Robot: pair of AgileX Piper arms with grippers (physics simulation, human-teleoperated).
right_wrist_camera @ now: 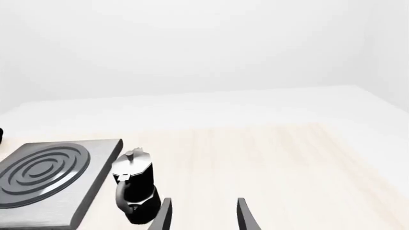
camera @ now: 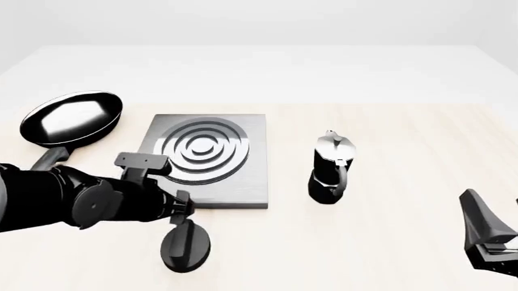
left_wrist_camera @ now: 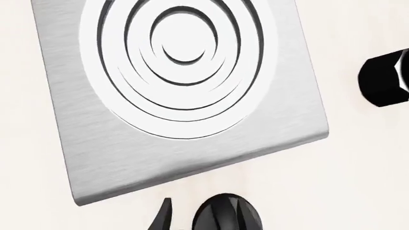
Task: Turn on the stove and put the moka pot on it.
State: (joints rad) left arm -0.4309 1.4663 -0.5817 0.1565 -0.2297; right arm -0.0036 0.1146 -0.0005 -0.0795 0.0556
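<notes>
Nearest you, your left end effector (camera: 184,213) sits just above the black knob (camera: 185,244) at the bench (camera: 389,230) front. Wrist view shows both fingers, parted (left_wrist_camera: 163,216), w/ the knob top between them. Your right end effector (right_wrist_camera: 203,213) hangs low at the right edge, fingers parted w/ nothing between them, well apart from the pot. Further out: the stove (camera: 247,182) lies flat, burner rings (camera: 202,148) bare. The moka pot (camera: 330,167) stands upright on the bench just right of the stove, not on it. Farthest, at far left, the frying pan (camera: 73,118).
</notes>
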